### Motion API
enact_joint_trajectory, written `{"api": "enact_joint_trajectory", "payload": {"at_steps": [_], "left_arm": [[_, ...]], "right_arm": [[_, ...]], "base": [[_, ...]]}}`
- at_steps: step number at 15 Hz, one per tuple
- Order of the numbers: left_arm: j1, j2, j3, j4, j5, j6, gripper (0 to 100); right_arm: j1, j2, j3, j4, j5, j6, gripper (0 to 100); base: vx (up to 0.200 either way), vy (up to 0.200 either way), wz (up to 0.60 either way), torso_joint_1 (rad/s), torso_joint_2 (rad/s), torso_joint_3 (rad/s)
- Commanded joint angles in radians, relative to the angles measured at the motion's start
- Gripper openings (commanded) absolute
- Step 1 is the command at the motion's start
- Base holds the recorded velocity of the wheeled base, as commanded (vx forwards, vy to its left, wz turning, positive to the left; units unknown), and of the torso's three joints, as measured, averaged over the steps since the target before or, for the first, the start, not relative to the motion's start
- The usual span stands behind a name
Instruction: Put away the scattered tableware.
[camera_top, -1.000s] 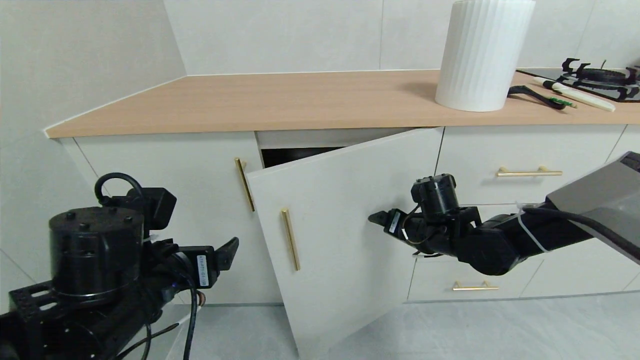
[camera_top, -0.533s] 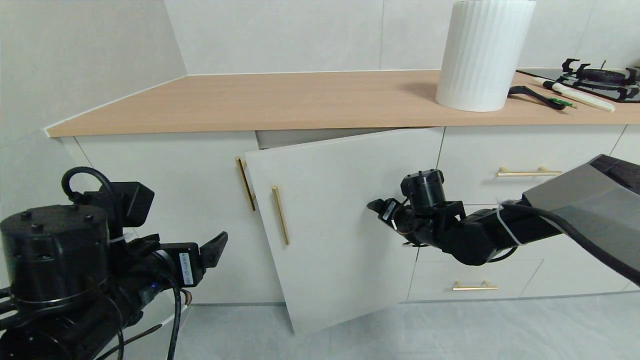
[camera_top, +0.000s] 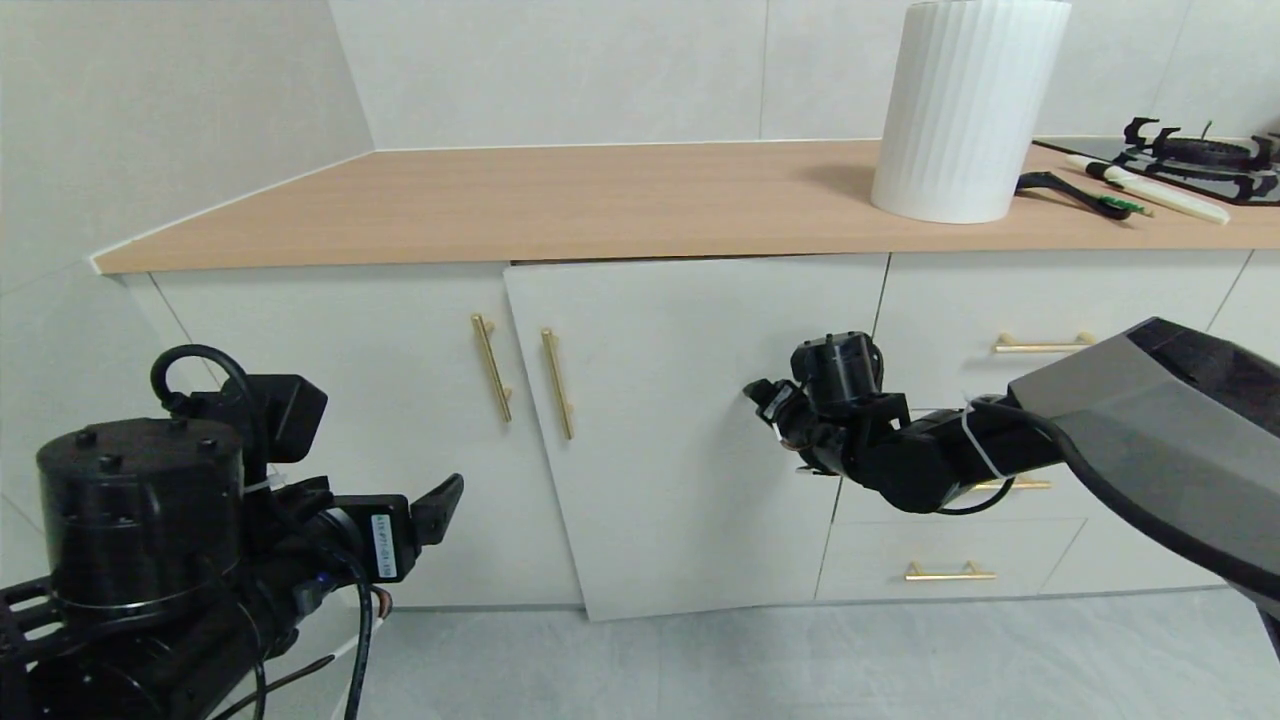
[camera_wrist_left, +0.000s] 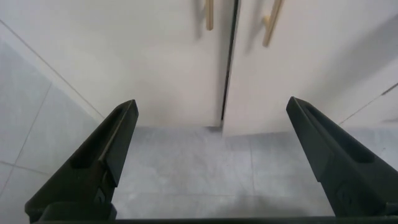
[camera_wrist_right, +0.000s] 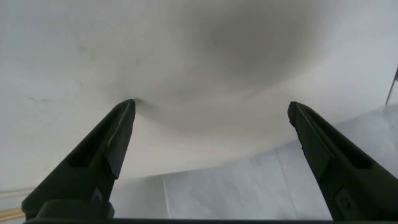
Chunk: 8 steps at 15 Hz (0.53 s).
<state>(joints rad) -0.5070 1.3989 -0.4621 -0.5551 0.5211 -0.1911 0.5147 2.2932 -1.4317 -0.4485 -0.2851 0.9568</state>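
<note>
countertop: wood-grain look, matt, smooth | cabinet door: plain white, matt, dead smooth | door handle: gold-toned metal, satin sheen | tall container: white, matt, ribbed sides | wall tiles: pale, smooth, faint gloss | floor tiles: grey, matt-ish | hob grate: black metal, matt

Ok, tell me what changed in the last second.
The cabinet door swung nearly shut as the open right gripper followed it in. The left gripper barely shifted and is open and empty. The white container on the counter stayed put.
</note>
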Motion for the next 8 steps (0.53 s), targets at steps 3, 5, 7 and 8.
{"api": "enact_joint_trajectory", "payload": {"at_steps": [3,5,7,8], "left_arm": [[-0.001,0.008,0.002,0.0,0.0,-0.001,100],[-0.001,0.009,0.002,0.0,0.0,0.001,100],[-0.001,0.009,0.0,0.0,0.0,-0.001,100],[-0.001,0.009,0.0,-0.002,0.0,-0.001,100]], "right_arm": [[-0.015,0.023,-0.026,0.002,-0.02,0.002,100],[-0.019,0.031,-0.036,0.004,-0.029,0.002,100],[-0.022,0.031,-0.038,0.004,-0.032,0.002,100],[-0.024,0.031,-0.038,0.004,-0.032,0.002,100]], "base": [[0.0,0.0,0.0,0.0,0.0,0.0],[0.0,0.0,0.0,0.0,0.0,0.0],[0.0,0.0,0.0,0.0,0.0,0.0],[0.0,0.0,0.0,0.0,0.0,0.0]]}}
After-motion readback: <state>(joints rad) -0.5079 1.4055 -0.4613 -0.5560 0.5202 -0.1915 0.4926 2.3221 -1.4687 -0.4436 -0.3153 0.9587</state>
